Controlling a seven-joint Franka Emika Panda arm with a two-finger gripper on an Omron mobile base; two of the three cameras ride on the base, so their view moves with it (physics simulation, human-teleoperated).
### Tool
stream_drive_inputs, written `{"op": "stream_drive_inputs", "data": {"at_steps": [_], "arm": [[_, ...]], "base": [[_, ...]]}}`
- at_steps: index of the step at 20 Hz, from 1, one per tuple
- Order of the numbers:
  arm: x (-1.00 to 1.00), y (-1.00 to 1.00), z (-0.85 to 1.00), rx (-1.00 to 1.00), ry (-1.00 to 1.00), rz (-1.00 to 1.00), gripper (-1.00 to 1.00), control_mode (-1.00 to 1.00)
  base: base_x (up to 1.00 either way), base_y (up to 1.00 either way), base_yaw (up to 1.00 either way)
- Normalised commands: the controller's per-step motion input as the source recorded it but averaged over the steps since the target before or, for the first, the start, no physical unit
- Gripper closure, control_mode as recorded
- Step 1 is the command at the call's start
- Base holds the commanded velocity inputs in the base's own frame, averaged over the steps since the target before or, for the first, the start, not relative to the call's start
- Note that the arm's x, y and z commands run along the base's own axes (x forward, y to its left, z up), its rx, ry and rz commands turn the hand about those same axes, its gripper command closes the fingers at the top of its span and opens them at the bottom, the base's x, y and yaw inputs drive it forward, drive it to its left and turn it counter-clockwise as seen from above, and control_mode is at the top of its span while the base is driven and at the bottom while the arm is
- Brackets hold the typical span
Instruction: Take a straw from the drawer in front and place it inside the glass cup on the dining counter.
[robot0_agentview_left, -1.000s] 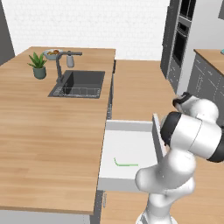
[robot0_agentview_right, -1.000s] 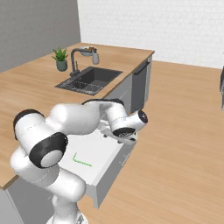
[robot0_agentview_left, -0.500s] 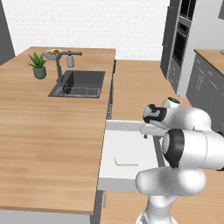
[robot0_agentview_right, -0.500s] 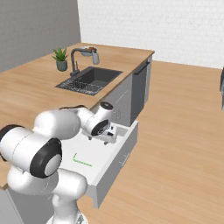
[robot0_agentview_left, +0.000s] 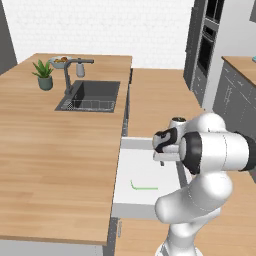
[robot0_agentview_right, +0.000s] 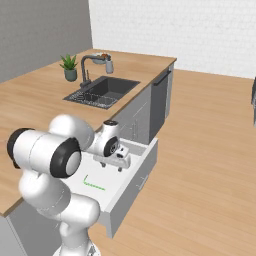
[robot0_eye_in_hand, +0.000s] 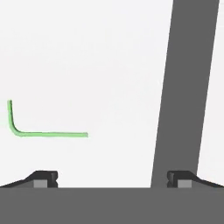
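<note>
Straw (robot0_eye_in_hand: 48, 134) is thin, bright green, bent into an L at one end (not straight), lying flat on the white floor of the pulled-out drawer (robot0_agentview_left: 145, 172). Claw (robot0_eye_in_hand: 112, 178) hangs above the drawer, tips wide apart, holding nothing, straw off to one side.

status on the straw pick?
Claw open, empty, over open drawer. Straw flat on drawer floor, bent at one end, untouched. Nothing between claw and straw.

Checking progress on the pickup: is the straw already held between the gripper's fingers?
No, the straw lies on the drawer floor, apart from the open gripper.
</note>
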Motion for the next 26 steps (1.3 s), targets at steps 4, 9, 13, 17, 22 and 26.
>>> {"op": "stream_drive_inputs", "data": {"at_steps": [4,9,13,17,22,26], "arm": [[0.00,-0.01,-0.38,-0.11,0.02,-0.11,-1.00,-1.00],[0.00,-0.22,-0.36,-0.08,0.00,-0.08,-1.00,-1.00],[0.00,-0.46,-0.30,-0.07,0.00,-0.08,-1.00,-1.00],[0.00,-0.62,-0.25,-0.05,0.00,-0.07,-1.00,-1.00],[0.00,-0.89,-0.11,-0.05,0.00,-0.07,-1.00,-1.00],[0.00,-0.83,0.07,-0.04,-0.06,-0.04,-1.00,-1.00]], "base": [[0.00,0.00,0.00],[0.00,0.00,0.00],[0.00,0.00,0.00],[0.00,0.00,0.00],[0.00,0.00,0.00],[0.00,0.00,0.00]]}}
